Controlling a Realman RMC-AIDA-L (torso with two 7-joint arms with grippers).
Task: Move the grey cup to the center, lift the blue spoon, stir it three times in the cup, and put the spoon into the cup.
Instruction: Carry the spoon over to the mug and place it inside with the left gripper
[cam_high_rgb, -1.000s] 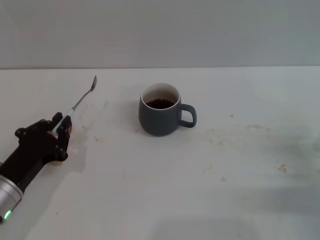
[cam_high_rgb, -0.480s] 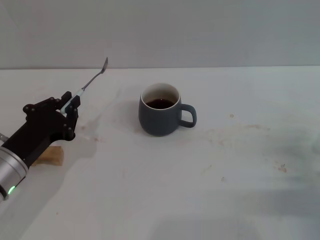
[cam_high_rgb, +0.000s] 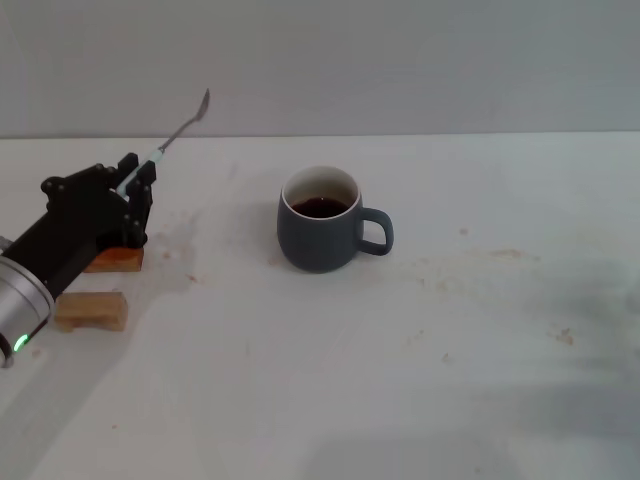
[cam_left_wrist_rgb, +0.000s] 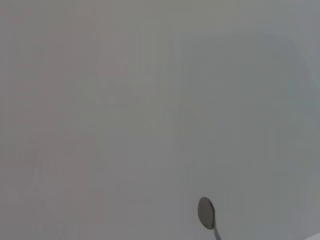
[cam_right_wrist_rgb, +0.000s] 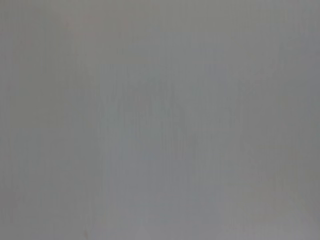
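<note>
L gripper (cam_high_rgb: 135, 185) clenched on spoon (cam_high_rgb: 178, 132) handle, held in air (bowl tilted up) left of cup (cam_high_rgb: 322, 222), well apart. Cup sits mid-table. R gripper not visible.

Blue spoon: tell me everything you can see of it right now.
The blue spoon is slim, with a pale blue handle and a grey metal neck and bowl. The left gripper is shut on the handle end and holds it off the table, tilted, bowl end highest and pointing up and away towards the back wall. It is left of the grey cup and clear of it. The left wrist view shows only the oval bowl and a bit of neck against the plain wall.
</note>
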